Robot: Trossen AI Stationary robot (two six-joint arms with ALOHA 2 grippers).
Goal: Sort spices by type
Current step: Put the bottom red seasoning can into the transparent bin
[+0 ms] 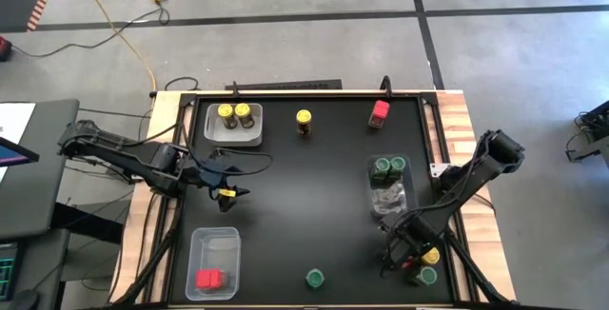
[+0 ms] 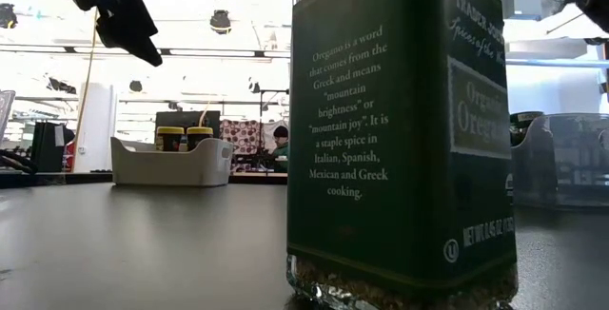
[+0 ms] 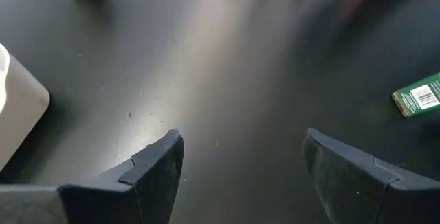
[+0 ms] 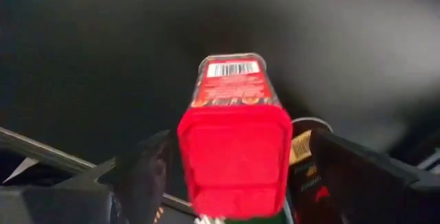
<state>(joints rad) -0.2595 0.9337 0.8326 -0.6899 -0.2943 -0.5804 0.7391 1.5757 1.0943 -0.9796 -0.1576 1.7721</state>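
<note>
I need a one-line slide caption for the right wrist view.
Right pincer, fingers spread, around a red spice container above the dark table.

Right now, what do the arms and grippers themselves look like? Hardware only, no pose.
Both arms are dark, near-black jointed links. The left arm carries thin dark cables looping near its wrist, and a yellow marking shows by the left gripper. In its wrist view, the left fingers are matte dark grey wedge-shaped pads with stepped edges. The right gripper has similar dark angular fingers.
</note>
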